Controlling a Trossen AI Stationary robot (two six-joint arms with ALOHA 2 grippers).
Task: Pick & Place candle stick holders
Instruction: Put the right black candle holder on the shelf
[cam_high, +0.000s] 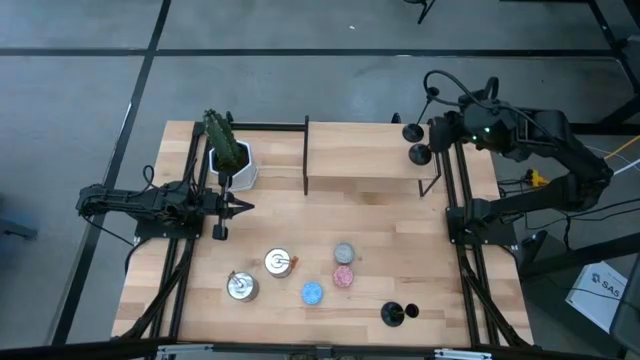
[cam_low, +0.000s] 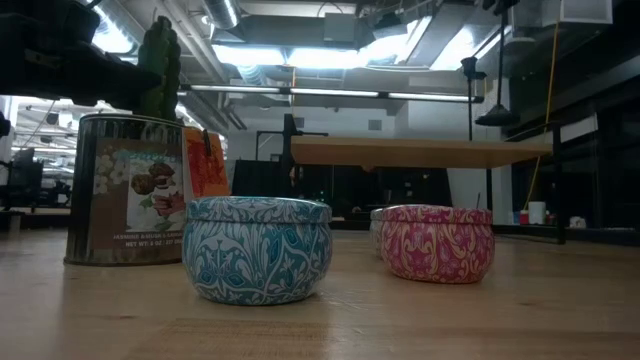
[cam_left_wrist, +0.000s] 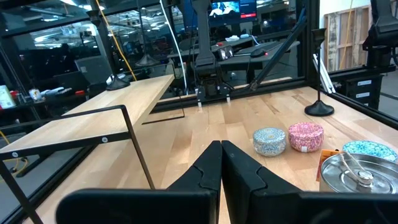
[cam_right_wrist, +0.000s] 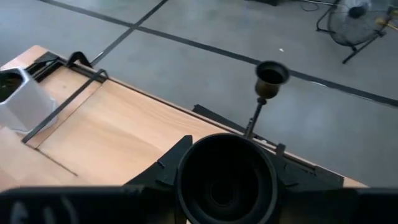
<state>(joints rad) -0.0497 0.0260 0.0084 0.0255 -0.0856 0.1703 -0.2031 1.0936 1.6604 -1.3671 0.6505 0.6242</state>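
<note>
One black candle stick holder (cam_high: 412, 131) stands on the raised wooden shelf (cam_high: 365, 160) at the table's far right; its cup (cam_right_wrist: 272, 74) shows in the right wrist view. My right gripper (cam_high: 436, 140) is over that shelf end, shut on a second holder (cam_high: 420, 153). A third holder (cam_high: 398, 313) stands on its round base near the table's front right, and also shows in the left wrist view (cam_left_wrist: 320, 109). My left gripper (cam_high: 235, 207) is shut and empty, raised at the table's left side. My right gripper holds the second holder by its cup top (cam_right_wrist: 227, 180), which sits between the two fingers. The fingers come from the side, slanting down. The holder hangs upright below them, its round base (cam_low: 497, 118) a little above the shelf top, clear of it.
Two silver tins (cam_high: 241, 286) (cam_high: 280, 262) and small grey (cam_high: 344, 252), pink (cam_high: 344, 277) and blue (cam_high: 312, 292) candles stand at the table's middle front. A plant in a white pot (cam_high: 228, 155) stands at the far left. Black frame rails run along both sides.
</note>
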